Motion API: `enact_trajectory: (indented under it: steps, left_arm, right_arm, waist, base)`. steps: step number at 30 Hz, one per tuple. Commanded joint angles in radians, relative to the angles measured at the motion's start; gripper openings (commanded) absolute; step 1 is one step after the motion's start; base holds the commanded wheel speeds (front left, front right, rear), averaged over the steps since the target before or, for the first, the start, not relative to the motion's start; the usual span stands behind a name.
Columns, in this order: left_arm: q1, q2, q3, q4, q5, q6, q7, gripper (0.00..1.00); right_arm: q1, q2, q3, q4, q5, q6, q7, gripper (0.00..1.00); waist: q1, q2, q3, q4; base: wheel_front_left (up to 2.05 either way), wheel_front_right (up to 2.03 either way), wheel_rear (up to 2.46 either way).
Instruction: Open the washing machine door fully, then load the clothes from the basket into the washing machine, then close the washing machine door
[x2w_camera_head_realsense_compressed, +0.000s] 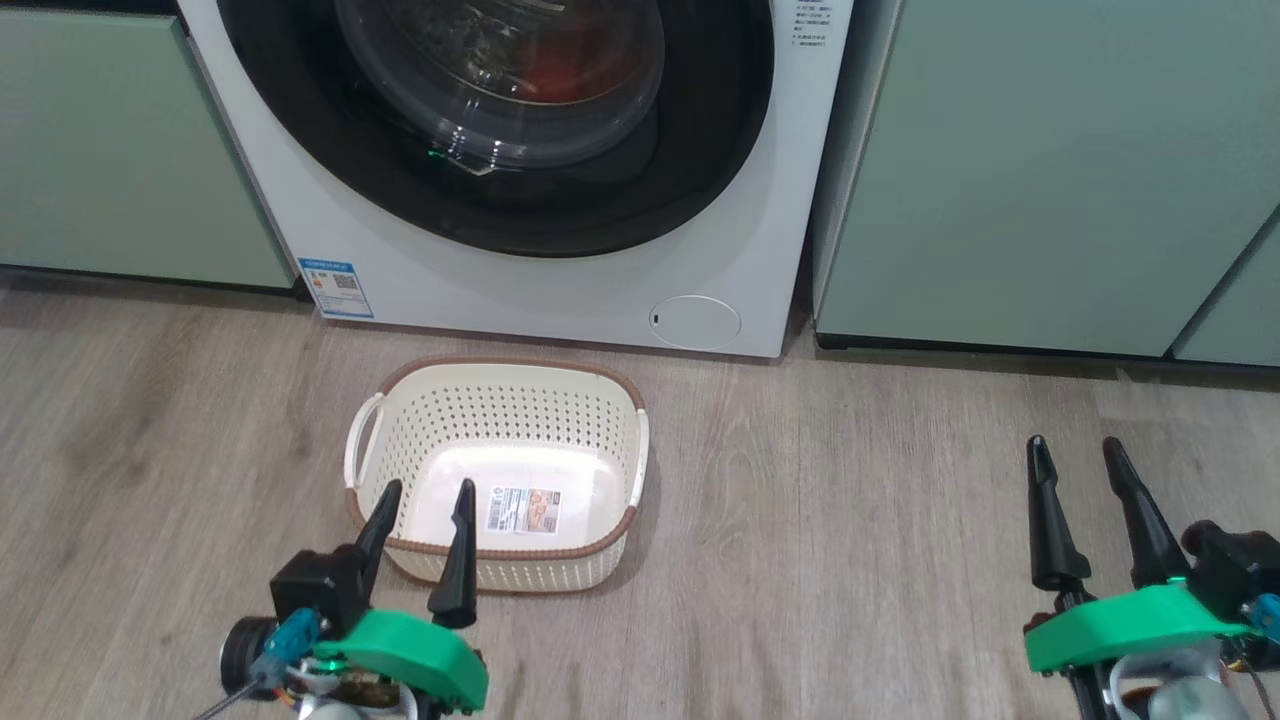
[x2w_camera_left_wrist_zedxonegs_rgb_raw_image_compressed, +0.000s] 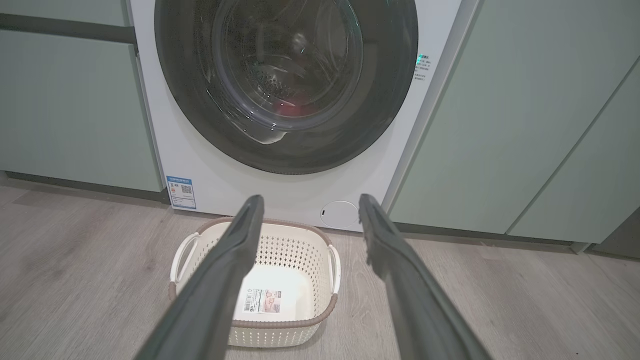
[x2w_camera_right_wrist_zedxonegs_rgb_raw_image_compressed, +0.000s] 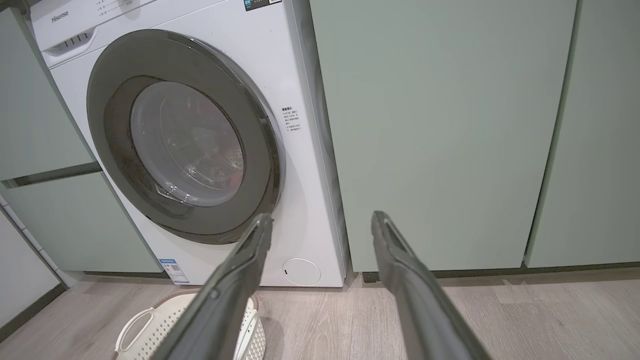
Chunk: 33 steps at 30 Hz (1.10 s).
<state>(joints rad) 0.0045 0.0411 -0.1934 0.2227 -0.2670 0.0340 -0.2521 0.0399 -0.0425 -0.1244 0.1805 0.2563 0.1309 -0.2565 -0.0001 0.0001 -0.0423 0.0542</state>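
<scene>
- The left gripper (x2w_camera_head_realsense_compressed: 430, 487) sits at the lower left of the head view with its two dark fingers spread apart and nothing between them.
- In the left wrist view the left gripper (x2w_camera_left_wrist_zedxonegs_rgb_raw_image_compressed: 310, 200) points toward the lower front of the washer, and one finger crosses in front of the basket's left side.
- The right gripper (x2w_camera_head_realsense_compressed: 1074, 445) is at the lower right of the head view, well apart from the basket. Its fingers are also parted and hold nothing.
- In the right wrist view the right gripper (x2w_camera_right_wrist_zedxonegs_rgb_raw_image_compressed: 322, 217) aims at the seam between the washer and the cabinet beside it.
- The basket (x2w_camera_head_realsense_compressed: 520, 420) stands upright on the wooden floor (x2w_camera_head_realsense_compressed: 850, 500), just in front of the washer and just beyond the left fingertips. Its white floor shows a sticker (x2w_camera_head_realsense_compressed: 523, 510).
- The washing machine (x2w_camera_head_realsense_compressed: 450, 270) stands between pale green cabinets (x2w_camera_head_realsense_compressed: 1000, 170), with a blue energy sticker (x2w_camera_head_realsense_compressed: 336, 288) low on its left and a round cover (x2w_camera_head_realsense_compressed: 695, 322) low on its right.
- The washing machine door (x2w_camera_head_realsense_compressed: 300, 130) lies flush against the white front, closed.
- The clothes (x2w_camera_head_realsense_compressed: 550, 75) show as a red patch behind the door's glass bowl, inside the drum, and also appear in the left wrist view (x2w_camera_left_wrist_zedxonegs_rgb_raw_image_compressed: 295, 106).
</scene>
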Motion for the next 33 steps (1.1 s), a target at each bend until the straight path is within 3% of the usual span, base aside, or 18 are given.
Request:
enact_trajectory:
  steps: [1, 21, 22, 27, 33]
  left_arm:
    - [-0.033, 0.009, 0.034, -0.031, -0.001, -0.003, -0.010, 1.00]
    - [-0.029, 0.009, 0.025, -0.026, -0.007, 0.007, -0.010, 1.00]
    - [0.000, 0.000, -0.002, 0.005, -0.004, 0.004, 0.000, 0.00]
    - [0.030, -0.003, -0.001, 0.075, -0.012, 0.004, 0.007, 0.00]
    - [0.023, -0.002, 0.013, 0.073, -0.077, -0.004, 0.023, 0.00]
  right_arm:
    - [-0.038, -0.008, 0.023, -0.032, -0.005, 0.000, -0.005, 1.00]
    - [-0.039, -0.008, 0.031, -0.031, -0.014, 0.000, -0.005, 1.00]
    - [0.000, 0.000, 0.004, 0.001, -0.006, 0.000, 0.000, 0.00]
    - [0.022, 0.007, 0.004, 0.077, -0.001, 0.000, 0.004, 0.00]
    - [0.013, 0.006, 0.003, 0.078, 0.064, 0.000, 0.023, 0.00]
  waist:
    - [0.0001, -0.0001, -0.001, 0.001]
    - [0.0001, -0.0001, -0.011, 0.001]
    - [0.0001, -0.0001, -0.011, 0.001]
    - [0.0001, -0.0001, -0.011, 0.001]
    - [0.0001, -0.0001, -0.008, -0.002]
  base:
    - [0.00, 0.00, 0.00]
    - [0.00, 0.00, 0.00]
    - [0.00, 0.00, 0.00]
    - [0.00, 0.00, 0.00]
    - [0.00, 0.00, 0.00]
